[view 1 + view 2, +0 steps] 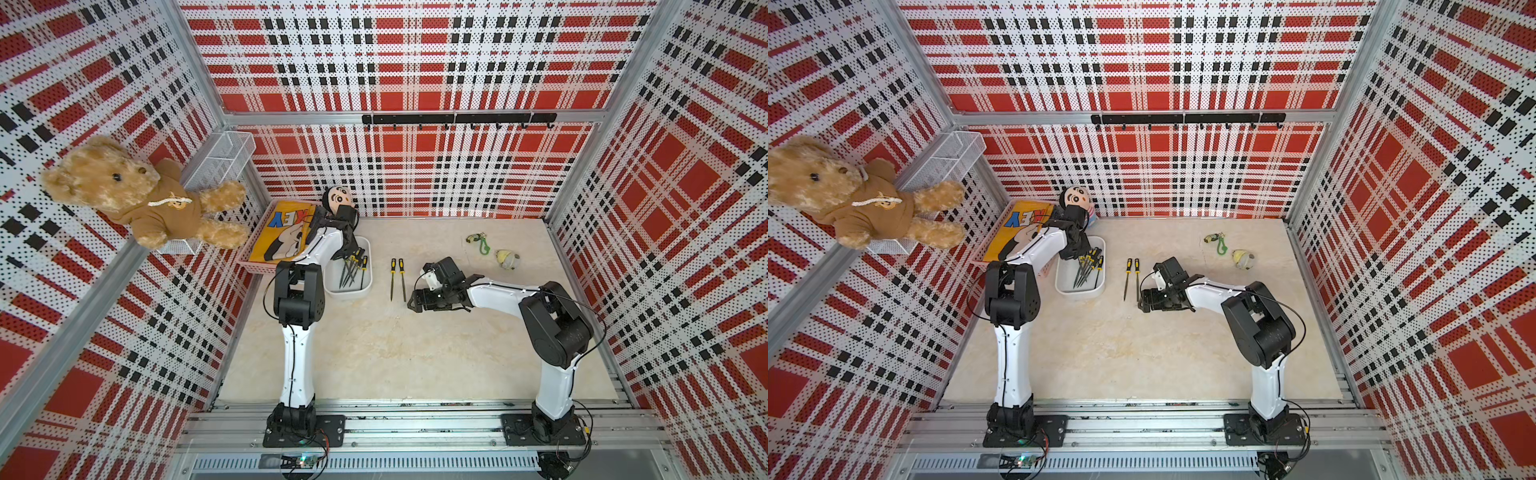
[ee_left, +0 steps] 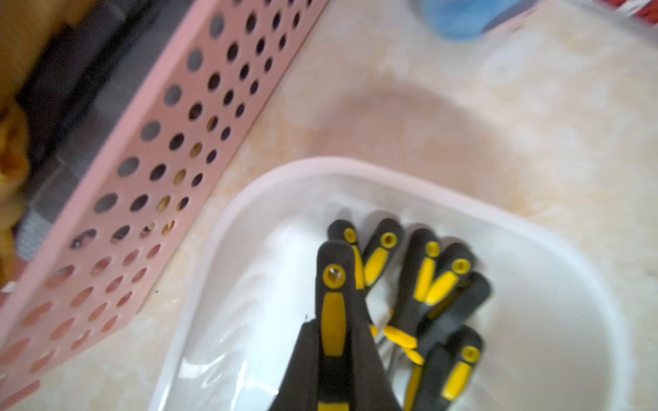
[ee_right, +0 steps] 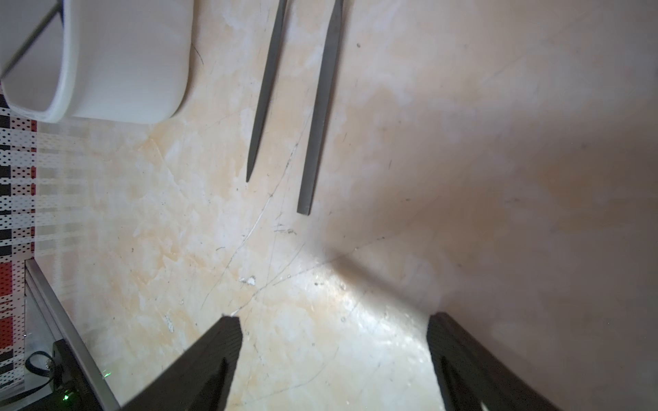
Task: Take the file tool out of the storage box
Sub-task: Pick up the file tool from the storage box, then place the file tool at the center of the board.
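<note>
The storage box [image 1: 350, 294] [image 1: 1080, 292] [image 3: 124, 71] is a shallow white tub at the table's left, with several black-and-yellow file tools [image 1: 352, 268] [image 1: 1088, 266] inside. My left gripper [image 1: 351, 248] [image 1: 1078, 247] [image 2: 333, 332] reaches down into the box's far end. In the left wrist view it is shut on one file tool's handle [image 2: 333, 302], above the box's rim [image 2: 356, 167]. My right gripper [image 1: 411, 301] [image 1: 1143, 301] [image 3: 331, 320] hangs open over bare table, with nothing between its fingers. Just right of the box, two more files [image 1: 392, 279] [image 1: 1128, 279] [image 3: 267, 89] lie side by side.
A pink perforated basket [image 1: 248, 262] [image 2: 142, 160] holding a yellow bag [image 1: 282, 232] stands left of the box, a doll head [image 1: 338, 197] behind it. A green keychain [image 1: 480, 243] and a small yellow toy [image 1: 508, 259] lie at the back right. A teddy bear [image 1: 137, 191] hangs on the left wall.
</note>
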Robot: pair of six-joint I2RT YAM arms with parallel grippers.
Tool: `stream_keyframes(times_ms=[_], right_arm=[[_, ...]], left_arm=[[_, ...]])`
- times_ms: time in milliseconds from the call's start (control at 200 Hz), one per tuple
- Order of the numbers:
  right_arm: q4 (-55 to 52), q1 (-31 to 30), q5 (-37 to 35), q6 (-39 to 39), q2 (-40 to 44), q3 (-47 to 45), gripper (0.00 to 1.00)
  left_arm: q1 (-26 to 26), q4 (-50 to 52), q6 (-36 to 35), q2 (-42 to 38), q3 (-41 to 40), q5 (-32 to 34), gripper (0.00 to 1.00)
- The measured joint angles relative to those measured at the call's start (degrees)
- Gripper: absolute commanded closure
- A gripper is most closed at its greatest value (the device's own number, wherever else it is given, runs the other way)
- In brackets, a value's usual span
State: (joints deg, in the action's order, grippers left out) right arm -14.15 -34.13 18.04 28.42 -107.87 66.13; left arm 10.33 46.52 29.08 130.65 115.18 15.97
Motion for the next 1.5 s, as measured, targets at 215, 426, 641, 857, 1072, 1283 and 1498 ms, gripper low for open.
stream_keyframes(times_ms=[215, 426, 641, 857, 1072, 1283, 1498], right_arm=[[2.4, 2.1, -2.0, 0.9, 10.1, -3.5, 0.09], [3.7, 7.0, -2.6, 1.0, 15.3, -5.7, 0.08], [3.3, 9.0, -3.1, 1.0, 16.1, -7.8, 0.08], [3.4, 9.0, -3.0, 1.0, 17.2, -9.7, 0.08], [3.4, 9.0, -2.6, 1.1, 17.5, -11.6, 0.08], [3.5, 9.0, -2.6, 1.1, 17.8, -12.8, 0.08], [3.8, 9.0, -2.2, 1.3, 17.8, -13.2, 0.08]], left_arm=[[4.2, 2.3, 0.1, -0.7, 6.1, 1.2, 1.0], [6.7, 4.7, 0.9, 0.1, 8.2, 0.7, 1.0], [14.9, 3.3, 3.7, 7.3, 19.5, -3.7, 1.0], [22.3, 0.7, 7.2, 15.1, 20.9, -8.8, 1.0], [22.4, 0.3, 9.3, 18.5, 20.1, -9.6, 1.0], [21.0, -1.7, 9.9, 18.4, 18.0, -8.8, 1.0], [20.5, -4.1, 9.6, 17.2, 15.1, -7.9, 1.0]])
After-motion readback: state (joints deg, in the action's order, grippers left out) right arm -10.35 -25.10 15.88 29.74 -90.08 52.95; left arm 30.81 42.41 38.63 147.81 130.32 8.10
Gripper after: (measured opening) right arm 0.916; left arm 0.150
